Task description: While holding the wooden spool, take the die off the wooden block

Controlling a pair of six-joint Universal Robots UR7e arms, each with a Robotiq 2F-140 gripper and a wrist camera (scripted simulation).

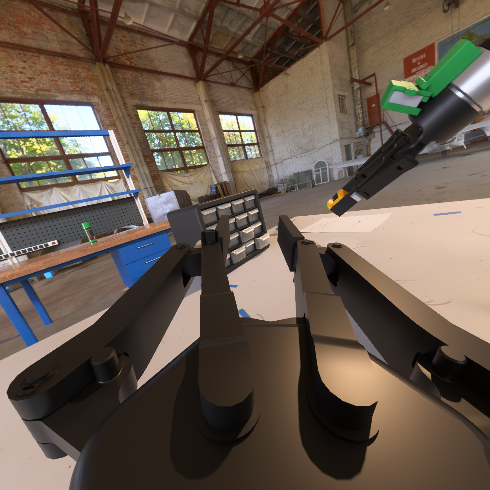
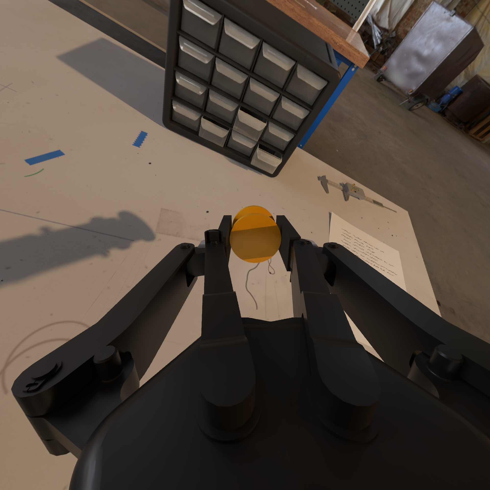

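Observation:
My right gripper [image 2: 254,233] is shut on the wooden spool [image 2: 255,240], an orange-yellow spool with round end discs, held above the pale table. In the left wrist view the right gripper [image 1: 342,205] shows at the upper right with the spool [image 1: 335,202] between its fingers, tilted down over a paper sheet [image 1: 347,222]. My left gripper [image 1: 252,233] is open and empty, raised above the table and pointing toward the drawer cabinet. No die or wooden block shows in either view.
A black drawer cabinet [image 1: 233,225] with small clear drawers stands on the table; it also shows in the right wrist view [image 2: 244,82]. A caliper [image 2: 350,189] and a paper sheet [image 2: 368,254] lie near the table's edge. A blue workbench [image 1: 87,252] stands beyond.

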